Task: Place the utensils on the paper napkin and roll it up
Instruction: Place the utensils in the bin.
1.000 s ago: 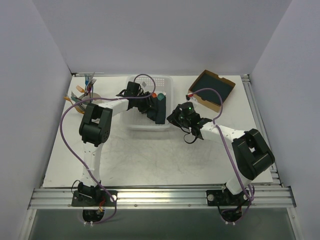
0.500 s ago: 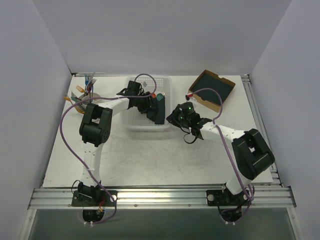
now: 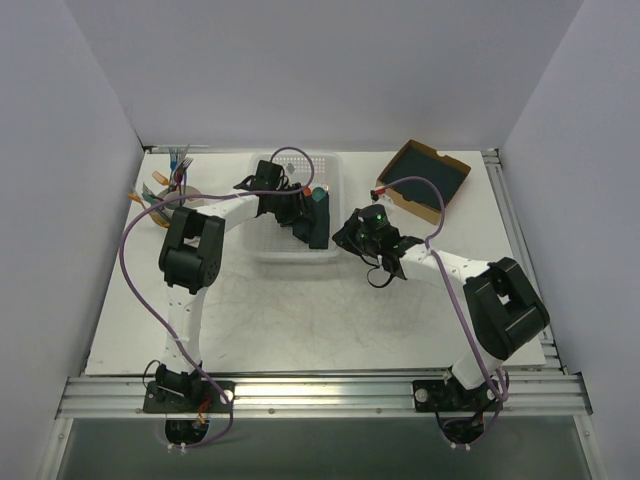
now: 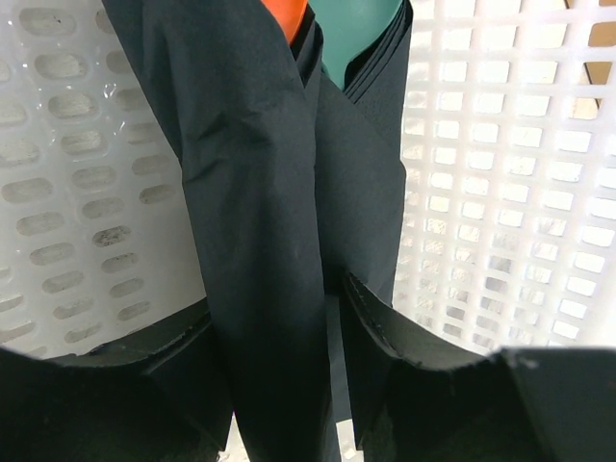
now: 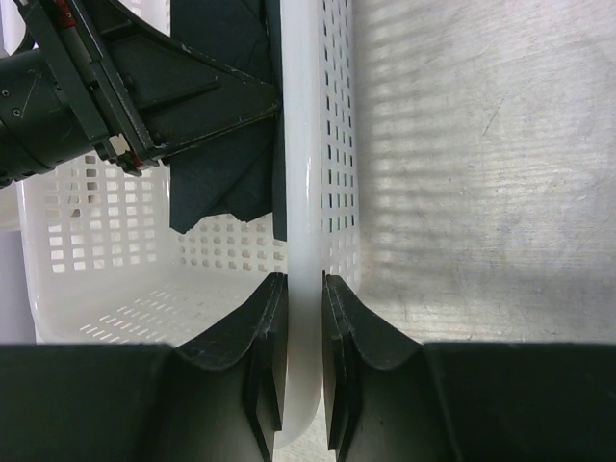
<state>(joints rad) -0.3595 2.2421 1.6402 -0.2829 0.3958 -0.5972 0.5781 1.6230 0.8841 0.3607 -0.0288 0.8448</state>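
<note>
Two narrow rolls of near-black paper sit side by side in the white perforated plastic basket (image 3: 330,165). One is the rolled paper napkin (image 4: 250,192), with the orange plastic utensils (image 4: 287,14) showing only as a tip at its end. Just beside it is a similar dark roll with a teal tip (image 4: 358,29). The left gripper (image 4: 279,318) straddles the orange-tipped napkin, one finger on each side; whether it pinches the paper or stands just clear of it, I cannot tell. The right gripper (image 5: 303,281) is clamped on the basket's right wall. At the far right, a brown cardboard box (image 3: 412,208) holds a stack of dark sheets (image 3: 428,177).
</note>
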